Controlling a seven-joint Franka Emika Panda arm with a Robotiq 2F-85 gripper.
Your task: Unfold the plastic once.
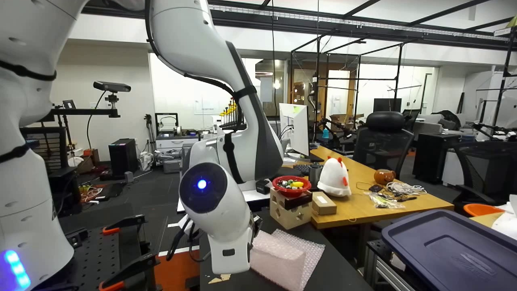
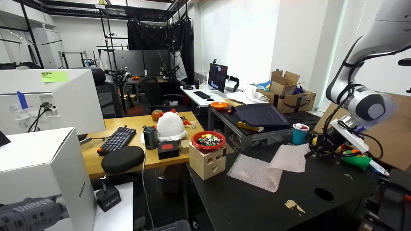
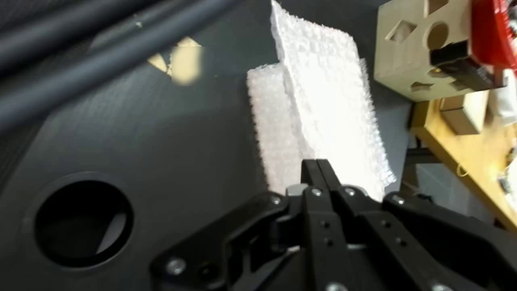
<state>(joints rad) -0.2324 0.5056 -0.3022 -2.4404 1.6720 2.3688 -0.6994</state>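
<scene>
"Unitree" marks a grey device (image 2: 32, 210) and a white box (image 2: 54, 173). On the black table (image 2: 244, 205), a pale bubble-wrap sheet (image 3: 323, 117) (long axis steep in the wrist view) points its raised flap (image 2: 290, 157) at the black gripper (image 3: 316, 161), fingers (image 3: 309, 173) clenched on it.

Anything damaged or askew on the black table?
Two things. A ragged tan patch interrupts the black tabletop; chipped surface or stuck scraps, can't tell which. The bubble wrap is folded unevenly: its layers don't line up, the lower one sticking out past the upper.
</scene>
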